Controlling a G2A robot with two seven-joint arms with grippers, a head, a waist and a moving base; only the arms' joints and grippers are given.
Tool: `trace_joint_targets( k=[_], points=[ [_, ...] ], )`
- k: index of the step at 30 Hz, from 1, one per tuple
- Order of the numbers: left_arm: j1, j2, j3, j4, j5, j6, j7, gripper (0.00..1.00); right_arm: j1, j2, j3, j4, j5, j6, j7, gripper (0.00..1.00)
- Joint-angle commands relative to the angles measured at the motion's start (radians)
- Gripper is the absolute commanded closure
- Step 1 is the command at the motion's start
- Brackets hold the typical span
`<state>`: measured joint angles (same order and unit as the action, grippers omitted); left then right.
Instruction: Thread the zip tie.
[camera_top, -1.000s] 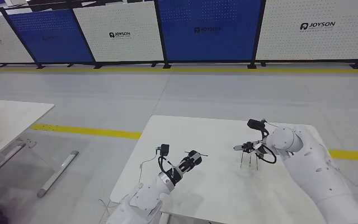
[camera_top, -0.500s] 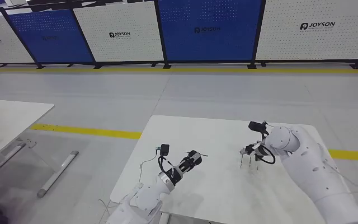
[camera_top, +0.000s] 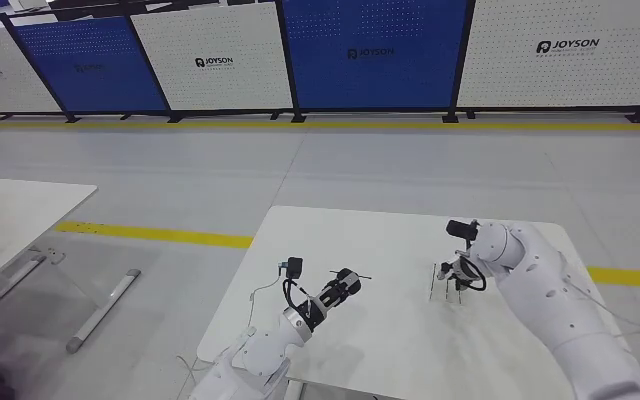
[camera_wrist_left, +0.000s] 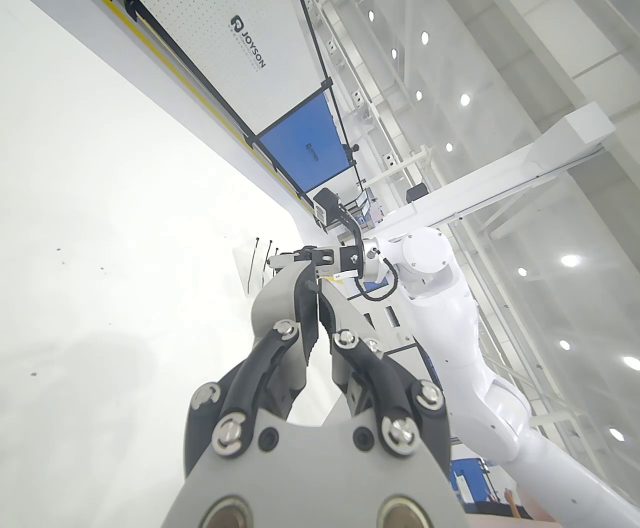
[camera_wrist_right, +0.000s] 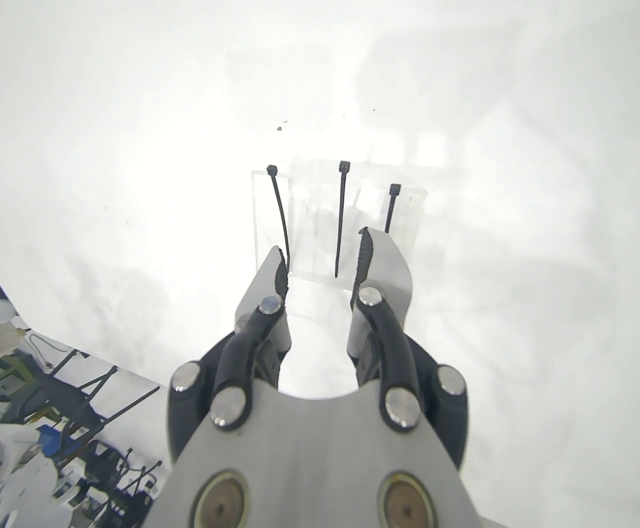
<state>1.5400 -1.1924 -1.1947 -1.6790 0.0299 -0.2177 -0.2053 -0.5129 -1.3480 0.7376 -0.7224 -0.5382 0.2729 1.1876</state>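
Right wrist view gives us the right gripper (camera_wrist_right: 322, 241) spread open close over three zip ties (camera_wrist_right: 341, 215) on a clear stand (camera_wrist_right: 265, 210), while our left gripper (camera_wrist_left: 312, 280) pinches another tie (camera_top: 352, 274) over the table (camera_top: 380, 340).

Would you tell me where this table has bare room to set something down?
Free: the far table strip, and the middle between left claw and right claw. Crowded: under the right claw, around the clear holder with three zip ties.
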Motion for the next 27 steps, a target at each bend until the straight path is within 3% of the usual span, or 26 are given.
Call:
trace_joint_targets(
  k=[1, 6, 14, 27],
  points=[
    [0.000, 0.000, 0.000, 0.000, 0.000, 0.000, 0.000, 1.00, 0.006, -0.007, -0.007, 0.014, 0.000, -0.001, 0.000, 0.68],
    [0.000, 0.000, 0.000, 0.000, 0.000, 0.000, 0.000, 1.00, 0.028, -0.027, -0.019, 0.077, 0.017, -0.021, 0.000, 0.66],
    [0.000, 0.000, 0.000, 0.000, 0.000, 0.000, 0.000, 1.00, 0.059, -0.063, -0.044, 0.169, 0.024, -0.036, -0.017, 0.76],
    [0.000, 0.000, 0.000, 0.000, 0.000, 0.000, 0.000, 1.00, 0.100, -0.119, -0.071, 0.293, 0.031, -0.060, -0.047, 0.80]
  ],
)
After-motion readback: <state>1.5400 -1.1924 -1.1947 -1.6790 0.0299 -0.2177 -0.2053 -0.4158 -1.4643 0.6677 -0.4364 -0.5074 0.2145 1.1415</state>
